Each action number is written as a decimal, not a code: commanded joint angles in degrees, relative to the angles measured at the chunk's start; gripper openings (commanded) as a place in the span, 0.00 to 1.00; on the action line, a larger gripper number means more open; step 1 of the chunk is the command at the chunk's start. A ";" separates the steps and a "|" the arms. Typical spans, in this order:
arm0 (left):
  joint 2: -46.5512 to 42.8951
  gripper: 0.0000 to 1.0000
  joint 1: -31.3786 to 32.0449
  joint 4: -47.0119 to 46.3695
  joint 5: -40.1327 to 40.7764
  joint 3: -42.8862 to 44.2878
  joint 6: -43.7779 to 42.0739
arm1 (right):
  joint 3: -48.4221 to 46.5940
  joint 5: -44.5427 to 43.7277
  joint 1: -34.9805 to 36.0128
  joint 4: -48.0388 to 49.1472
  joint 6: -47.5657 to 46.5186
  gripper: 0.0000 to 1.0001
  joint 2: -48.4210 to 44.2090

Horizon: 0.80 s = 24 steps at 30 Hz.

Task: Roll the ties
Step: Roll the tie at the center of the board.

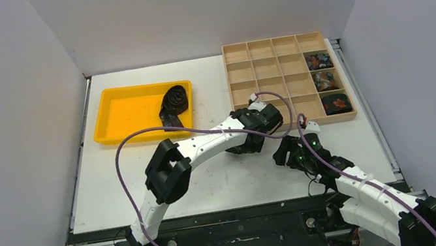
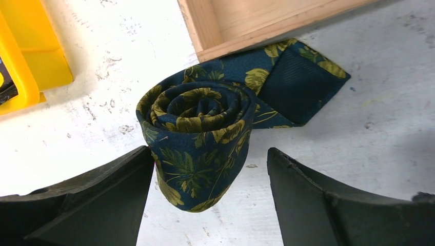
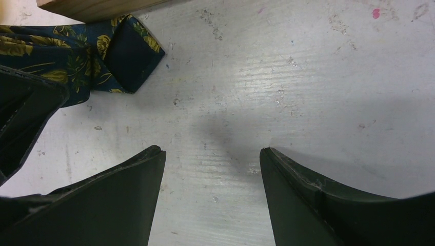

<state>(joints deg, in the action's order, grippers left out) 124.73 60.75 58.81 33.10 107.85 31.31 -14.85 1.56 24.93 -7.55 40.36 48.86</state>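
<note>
Bright, even light from overhead washes the white bench (image 1: pixel 224 181), shadows on it lie soft and faint, both wrist views stay sharp on its scuffed surface, and the left one nearly bleaches toward its upper-left corner.

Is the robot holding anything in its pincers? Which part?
Nothing is held. The left pincer is open around the rolled tie, not squeezing it. The right pincer is open and empty.

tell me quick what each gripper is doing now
left gripper: open, rolled tie between its fingers, not clamped
right gripper: open, empty
</note>
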 commanded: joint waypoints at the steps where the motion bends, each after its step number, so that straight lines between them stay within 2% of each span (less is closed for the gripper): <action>1: -3.11 0.79 0.86 -0.66 -0.92 3.85 0.47 | 0.17 0.11 0.46 2.29 0.51 0.69 -1.20; 13: -1.15 0.78 0.95 -7.06 -9.90 4.67 -0.55 | 0.35 0.35 0.47 0.39 2.30 0.69 -4.91; 24: 1.51 0.78 1.32 -6.34 -11.40 11.08 -1.68 | 0.40 -1.08 0.36 -0.58 4.31 0.69 -5.49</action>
<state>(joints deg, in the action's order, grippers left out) 125.27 61.58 53.93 22.65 114.87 30.61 -14.37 1.89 25.17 -8.64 43.29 43.44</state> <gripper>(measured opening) 0.785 0.687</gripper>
